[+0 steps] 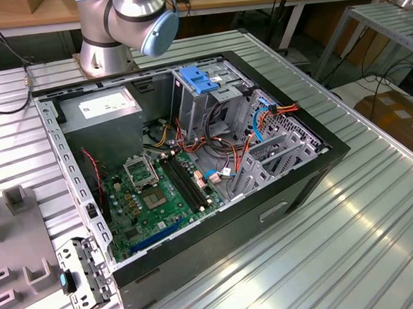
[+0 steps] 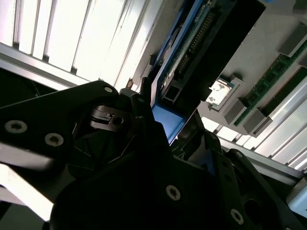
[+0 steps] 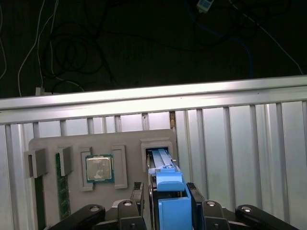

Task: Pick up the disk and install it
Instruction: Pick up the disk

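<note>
Fingers (image 3: 137, 191): narrow, part open on the two sides of the disk (image 3: 170, 203).
Gripper (image 3: 165, 194): dark body straddling the disk's near end.
Disk: on edge, blue rail toward the first wrist view's camera, far end reaching into a slot of the tray (image 3: 53, 143); in the second wrist view the disk (image 2: 220, 43) shows a black body and a connector edge.
Tray: grey, flat on the table (image 3: 240, 143), with several pockets.
Chip (image 3: 100, 168): in the pocket just beside the disk's slot.
Memory stick (image 3: 62, 191): green, in a pocket beyond the chip.
Table: ribbed aluminium; in the exterior view it also bears the case (image 1: 218, 244).
Case: open, motherboard and cables showing, blue-latched cage (image 1: 199, 79) at its far side.
Arm (image 1: 140, 16): base and one joint behind the case.
</note>
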